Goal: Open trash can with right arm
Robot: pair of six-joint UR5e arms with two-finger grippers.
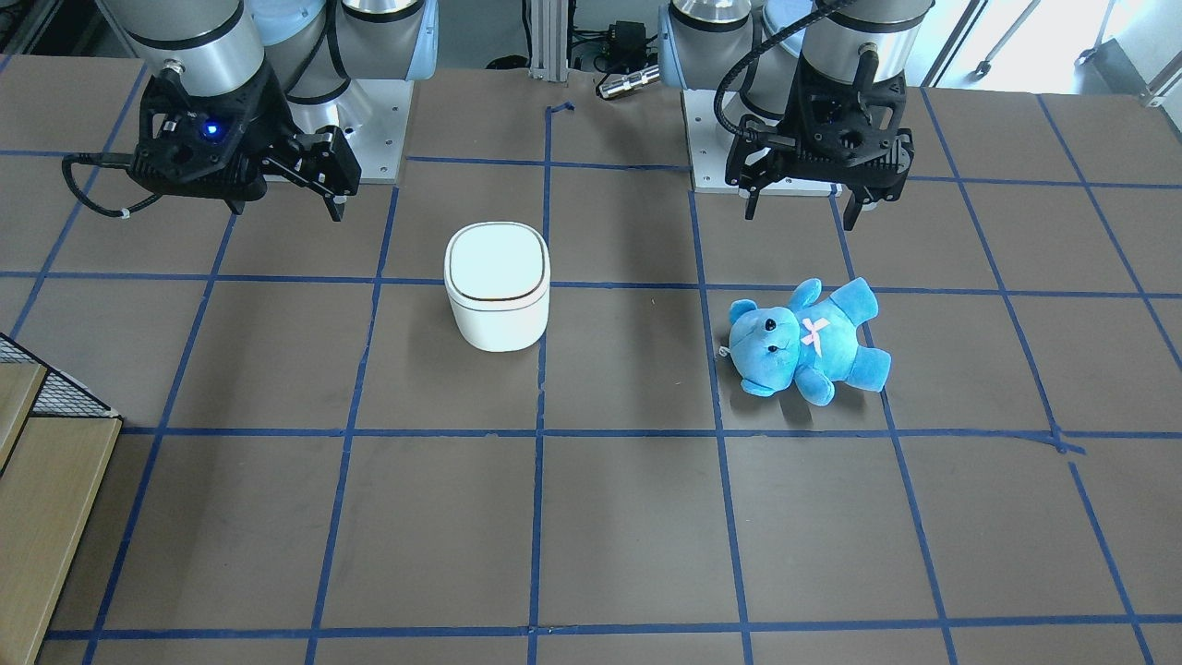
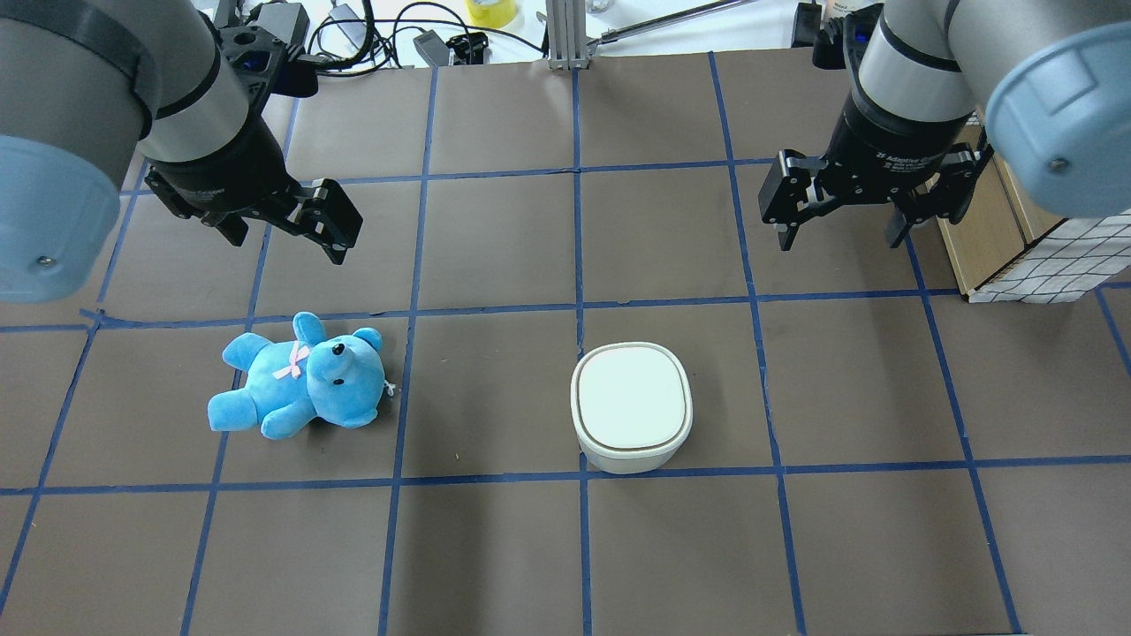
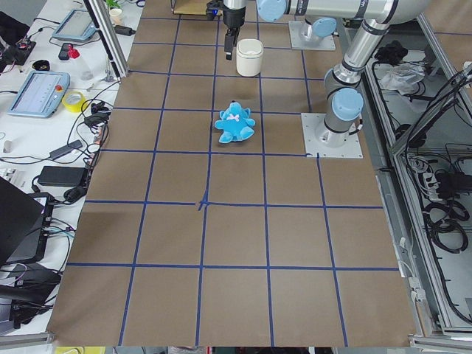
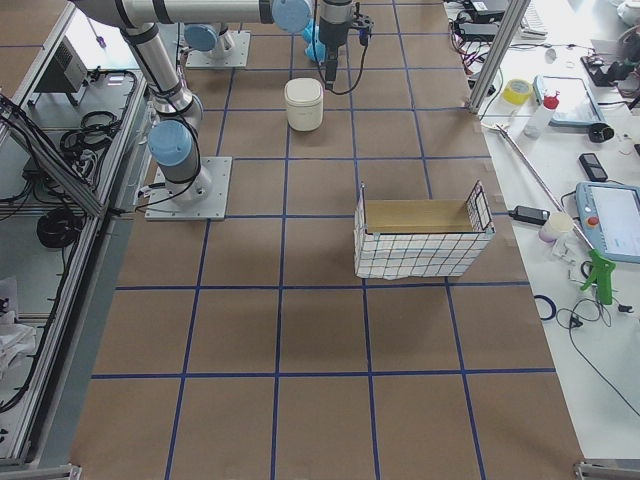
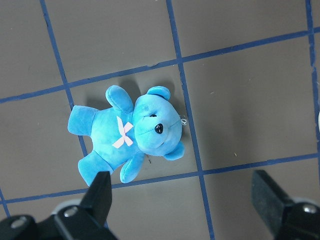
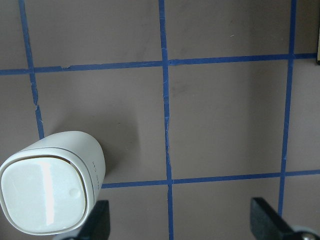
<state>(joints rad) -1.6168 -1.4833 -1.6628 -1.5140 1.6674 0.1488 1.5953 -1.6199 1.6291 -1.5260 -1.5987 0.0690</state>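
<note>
My right fingers (image 2: pixel 782 199) are spread wide and hold nothing. My right gripper (image 2: pixel 840 240) hangs in the air over the table (image 2: pixel 495 548). The job is not started yet: the lid (image 2: pixel 631 397) lies flat and shut on the can (image 2: pixel 618 459). I think I must go down to the can, find the edge of the lid and lift it up. The can stands upright on the table. It is lower than my fingers and off to the side, toward the middle. It is not under me, and we do not touch. My left gripper (image 5: pixel 180 175) is wide open and empty too, up above a blue bear (image 2: pixel 300 389).
</note>
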